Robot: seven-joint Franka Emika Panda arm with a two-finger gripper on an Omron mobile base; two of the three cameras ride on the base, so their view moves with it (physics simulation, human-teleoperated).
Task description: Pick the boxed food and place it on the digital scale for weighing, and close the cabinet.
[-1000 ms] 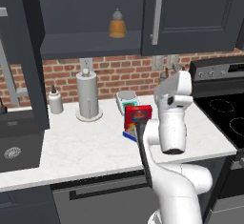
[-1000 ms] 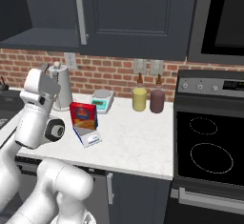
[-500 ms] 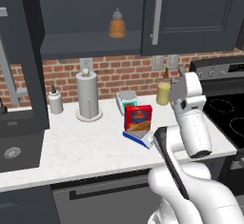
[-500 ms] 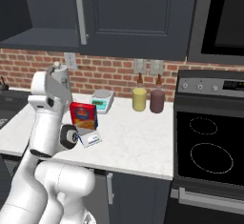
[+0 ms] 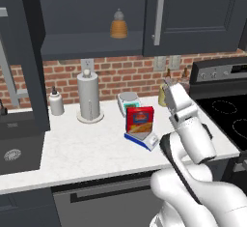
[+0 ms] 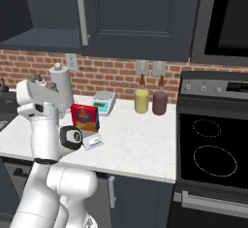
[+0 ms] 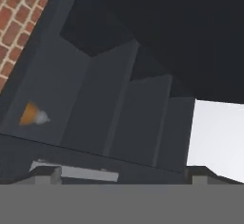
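Note:
The boxed food [image 5: 140, 119] is a red box standing upright on the digital scale [image 5: 144, 141], a low blue one with a white front, in the middle of the counter; both also appear in the right base view, the boxed food [image 6: 85, 117] on the digital scale [image 6: 92, 141]. My gripper [image 5: 168, 83] is to the right of the box, raised and pointing up, open and empty. In the hand view the gripper [image 7: 124, 175] looks up into the dark cabinet [image 7: 114, 118]. The cabinet's left door [image 5: 30, 52] stands open.
An amber bottle [image 5: 118, 26] sits on the open cabinet shelf. A white scale with a green front [image 5: 128, 101], a paper towel roll [image 5: 89, 95] and a soap bottle [image 5: 56, 103] line the brick wall. Two jars [image 6: 150, 101] stand by the stove [image 6: 213, 154].
My hand has come lower and a little to the left, away from the stove side, still pointing up toward the cabinet. The box stays on the scale.

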